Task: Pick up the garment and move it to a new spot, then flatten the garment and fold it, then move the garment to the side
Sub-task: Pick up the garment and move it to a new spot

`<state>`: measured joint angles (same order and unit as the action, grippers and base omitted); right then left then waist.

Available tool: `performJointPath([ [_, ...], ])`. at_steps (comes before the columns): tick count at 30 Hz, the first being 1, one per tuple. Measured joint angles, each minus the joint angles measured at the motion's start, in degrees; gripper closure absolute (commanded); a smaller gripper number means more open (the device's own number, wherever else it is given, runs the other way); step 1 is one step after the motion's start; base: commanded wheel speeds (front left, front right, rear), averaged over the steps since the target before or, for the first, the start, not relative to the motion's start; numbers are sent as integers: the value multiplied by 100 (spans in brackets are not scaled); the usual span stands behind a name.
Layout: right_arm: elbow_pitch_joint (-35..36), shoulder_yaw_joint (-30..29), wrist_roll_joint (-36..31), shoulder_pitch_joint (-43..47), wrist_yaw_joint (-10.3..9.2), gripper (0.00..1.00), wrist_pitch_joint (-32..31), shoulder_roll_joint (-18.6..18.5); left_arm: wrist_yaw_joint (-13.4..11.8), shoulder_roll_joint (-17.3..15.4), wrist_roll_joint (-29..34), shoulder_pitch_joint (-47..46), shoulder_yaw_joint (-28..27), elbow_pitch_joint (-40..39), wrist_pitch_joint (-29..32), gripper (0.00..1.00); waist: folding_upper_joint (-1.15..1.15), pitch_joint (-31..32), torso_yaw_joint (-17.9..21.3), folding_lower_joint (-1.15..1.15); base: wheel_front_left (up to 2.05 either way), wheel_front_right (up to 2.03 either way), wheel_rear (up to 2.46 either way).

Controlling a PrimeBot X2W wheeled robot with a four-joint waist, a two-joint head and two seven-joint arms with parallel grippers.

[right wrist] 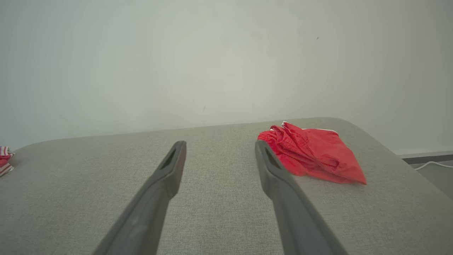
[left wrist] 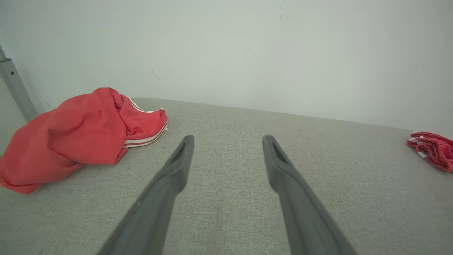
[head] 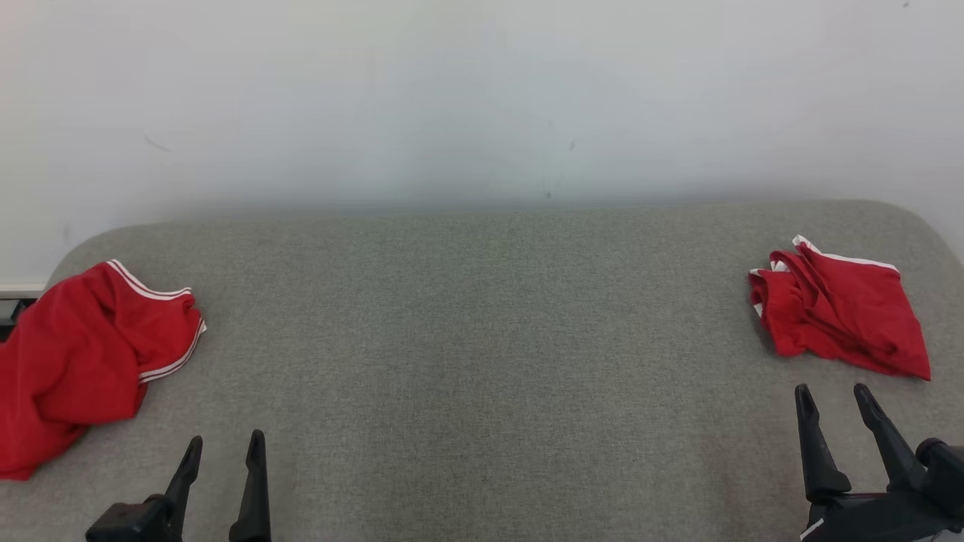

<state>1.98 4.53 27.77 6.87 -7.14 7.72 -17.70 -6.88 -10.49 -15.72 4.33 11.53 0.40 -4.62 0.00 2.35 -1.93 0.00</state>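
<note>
At far left the garment (head: 75,354) lies diagonally, striped end wallward; left gripper (head: 227,438) and right gripper (head: 831,389) gape empty

From my remote station I judge this to be a bare test room or lab bay rather than a lived-in home. Grounds: a plain white wall (head: 482,90) with a few small scuffs; a wide surface (head: 482,354) with rounded corners, covered in grey woven fabric and set against that wall; a metal post (left wrist: 16,88) at its left end; a loose white cable (right wrist: 430,164) on the grey floor (right wrist: 437,180) past its right end. A red garment (head: 75,361) and a second red garment (head: 843,320) lie at opposite ends, like laid-out samples.
</note>
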Motion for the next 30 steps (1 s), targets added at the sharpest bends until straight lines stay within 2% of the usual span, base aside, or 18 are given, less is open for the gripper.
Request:
performJointPath([
  [8,-31,-16,2,3,0,0,-18,31,-15,4,56,-15,-14,0,37,0,0,3,-315,0,0,0,0],
  [14,-121,-82,45,47,0,0,-16,48,-15,13,92,-20,-27,-1,70,0,0,18,-804,0,0,0,0],
  [30,-181,-35,47,82,1,0,-15,116,-15,3,120,-20,-76,-73,165,0,0,31,-1782,0,0,0,0],
])
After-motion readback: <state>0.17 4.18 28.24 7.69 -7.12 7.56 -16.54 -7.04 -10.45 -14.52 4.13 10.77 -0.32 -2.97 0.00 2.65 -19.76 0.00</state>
